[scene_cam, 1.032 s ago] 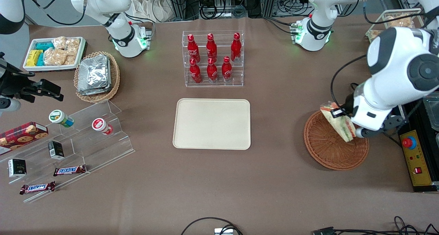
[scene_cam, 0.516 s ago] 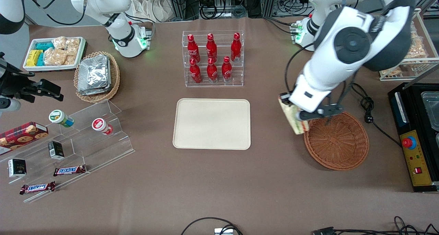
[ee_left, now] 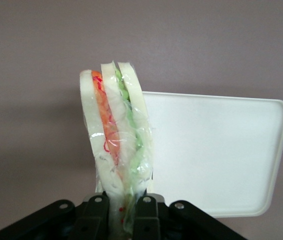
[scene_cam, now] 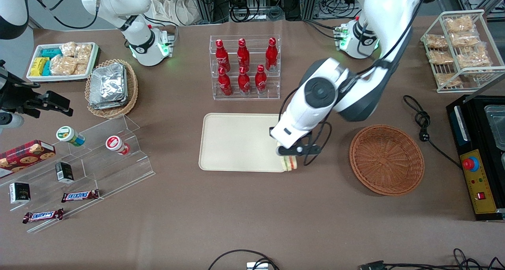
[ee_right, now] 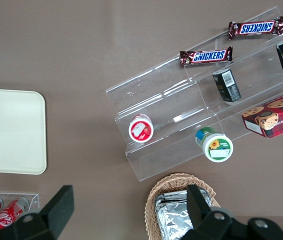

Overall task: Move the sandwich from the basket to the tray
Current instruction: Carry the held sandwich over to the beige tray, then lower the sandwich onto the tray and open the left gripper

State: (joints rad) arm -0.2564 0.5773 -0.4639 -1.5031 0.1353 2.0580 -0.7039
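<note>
Front view showed me the left arm's black two-finger gripper (scene_cam: 292, 155) clamped on the small triangular wedge sandwich (scene_cam: 289, 163), hanging over the corner of the large flat cream-beige rectangular tray (scene_cam: 236, 142) nearest the round woven orange-brown wicker basket (scene_cam: 386, 159). That basket sat well apart, toward the working arm's end of the table. From the wrist camera I saw the sandwich (ee_left: 117, 137) standing upright between the fingers (ee_left: 145, 216), its three white bread slices curved, with orange and green filling under crinkled clear wrap. The smooth tray (ee_left: 216, 150) with its rounded corners and low rim lay below it on the matte brown table (scene_cam: 252, 207).
</note>
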